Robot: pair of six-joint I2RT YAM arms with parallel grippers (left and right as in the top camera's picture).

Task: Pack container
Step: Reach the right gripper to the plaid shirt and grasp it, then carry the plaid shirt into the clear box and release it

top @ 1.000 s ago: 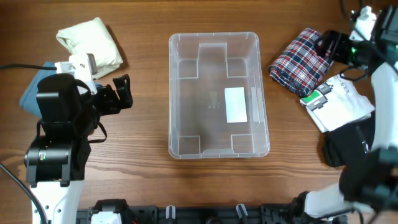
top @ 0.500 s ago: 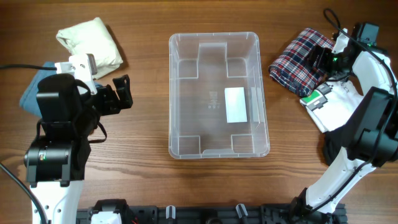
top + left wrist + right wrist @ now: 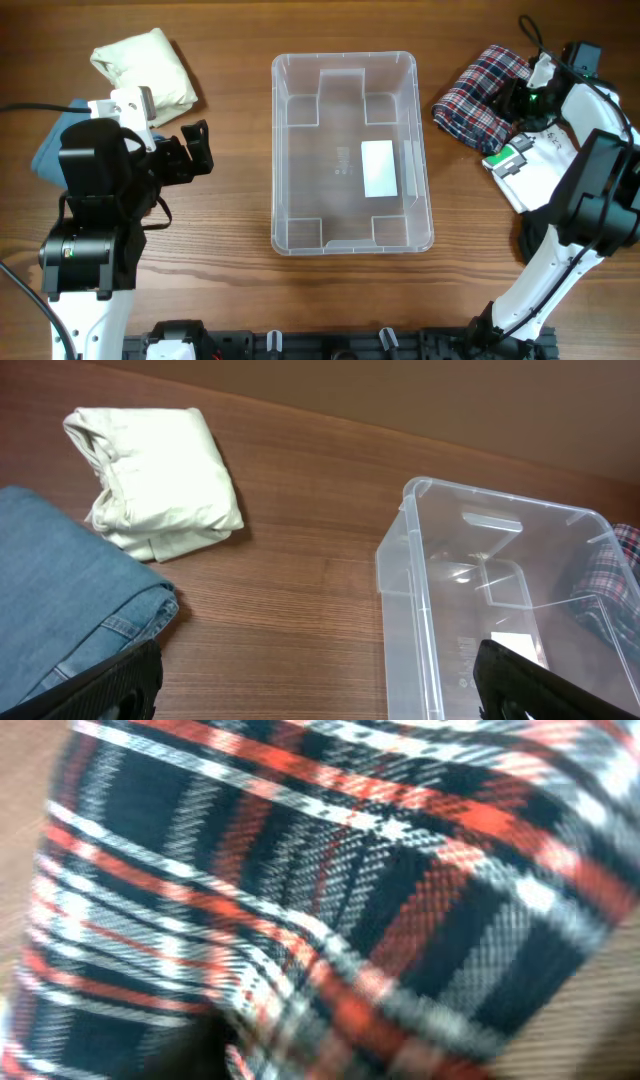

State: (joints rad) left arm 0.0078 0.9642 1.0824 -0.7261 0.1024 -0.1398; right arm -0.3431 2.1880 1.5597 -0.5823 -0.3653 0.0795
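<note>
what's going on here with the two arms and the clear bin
The clear container sits mid-table with no clothes in it yet. The right gripper is down at the folded plaid garment, whose fabric fills its wrist camera; whether it has closed can't be told. The left gripper hangs open beside the container, near a cream garment and folded jeans.
</note>
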